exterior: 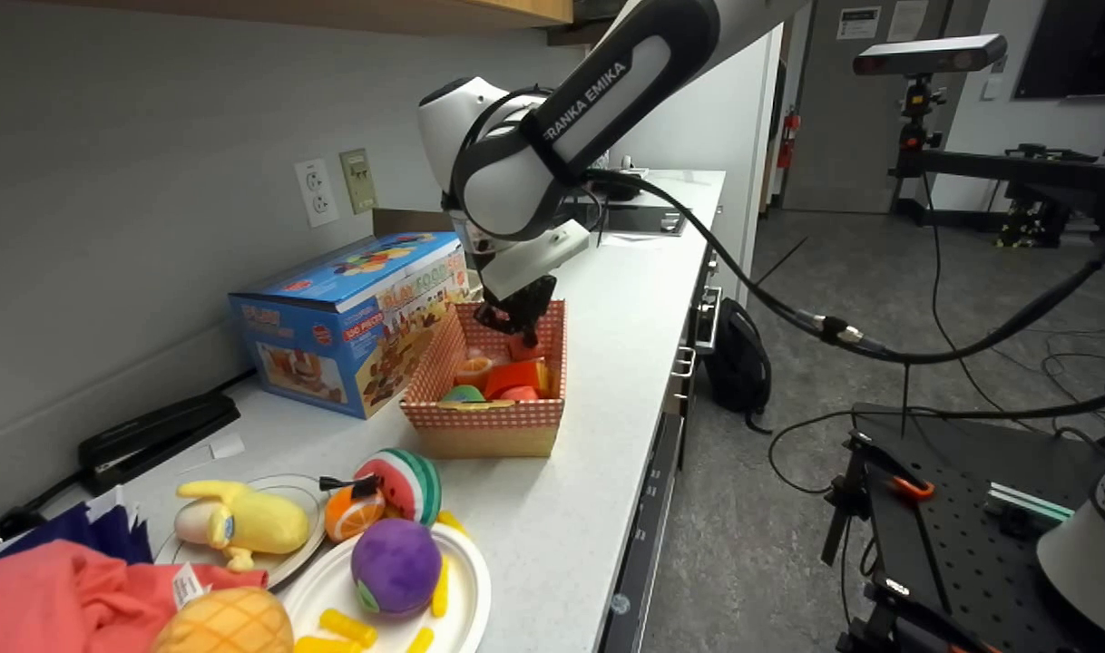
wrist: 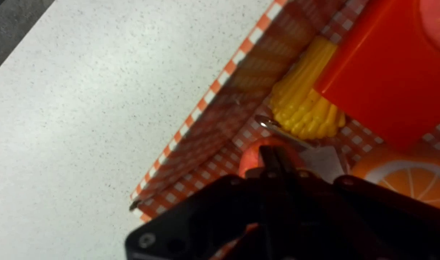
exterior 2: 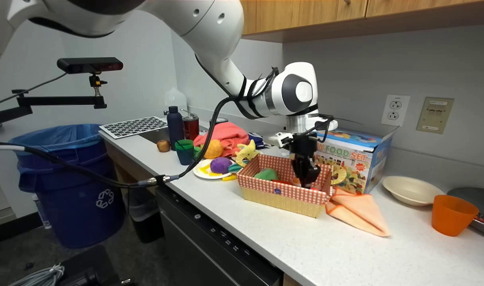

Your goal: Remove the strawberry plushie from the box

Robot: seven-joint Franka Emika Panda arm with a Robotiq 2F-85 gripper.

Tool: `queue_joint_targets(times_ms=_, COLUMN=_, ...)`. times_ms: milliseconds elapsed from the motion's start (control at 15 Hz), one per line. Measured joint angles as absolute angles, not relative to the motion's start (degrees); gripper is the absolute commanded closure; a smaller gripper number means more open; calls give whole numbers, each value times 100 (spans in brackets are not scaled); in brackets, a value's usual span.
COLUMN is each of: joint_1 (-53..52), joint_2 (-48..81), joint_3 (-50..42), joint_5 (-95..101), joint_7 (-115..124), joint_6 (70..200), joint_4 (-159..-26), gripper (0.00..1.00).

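Hanging low, jaws together, my gripper point(wrist: 274, 154) shows no confirmed hold; whether it pinches anything I cannot tell. At its tips lies what I judge the strawberry plushie point(wrist: 251, 154), red and rounded. Approach appears complete, a grip uncertain; lift and removal are outstanding. Partly covered, the plushie yields no long axis or pointing direction. It sits inside the gingham-trimmed box point(exterior: 489, 442); farther along, a pinkish-red rounded toy point(wrist: 438, 23) leaves that identification unconfirmed.
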State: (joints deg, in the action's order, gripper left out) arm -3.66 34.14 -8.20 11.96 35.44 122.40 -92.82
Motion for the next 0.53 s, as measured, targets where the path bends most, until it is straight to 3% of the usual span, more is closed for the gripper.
queue_joint_targets(times_ms=533, joint_1=-435, joint_2=2917, joint_3=-857, joint_5=1309, joint_7=3820, joint_6=13163, joint_4=-9658, gripper=99)
